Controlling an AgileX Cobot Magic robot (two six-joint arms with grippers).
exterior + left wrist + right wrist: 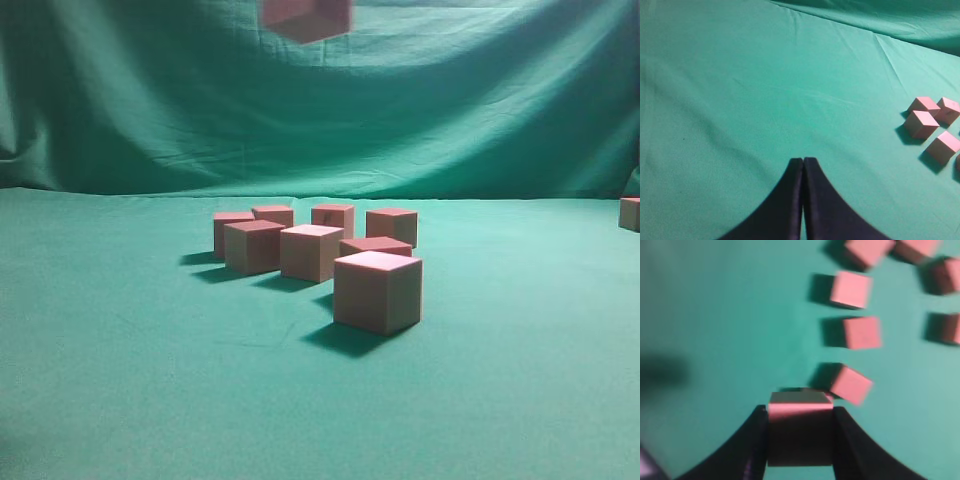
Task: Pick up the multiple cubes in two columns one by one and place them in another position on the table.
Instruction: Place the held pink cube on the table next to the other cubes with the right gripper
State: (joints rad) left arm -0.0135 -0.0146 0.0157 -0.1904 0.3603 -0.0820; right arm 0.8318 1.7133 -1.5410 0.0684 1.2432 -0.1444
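Gripping one cube (800, 432) on opposite flat sides, your right end effector (800, 440) holds it aloft; left end effector (803, 172) is closed, empty. Cubes appear light, rigid; keep grasps centred.

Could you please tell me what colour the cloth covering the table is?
Green; the table cloth shows best in the left wrist view.

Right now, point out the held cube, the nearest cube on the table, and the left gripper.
held cube (800, 432), right wrist view, facing side.
nearest cube (377, 290), exterior view, front face.
left gripper (803, 161), left wrist view, fingertips.
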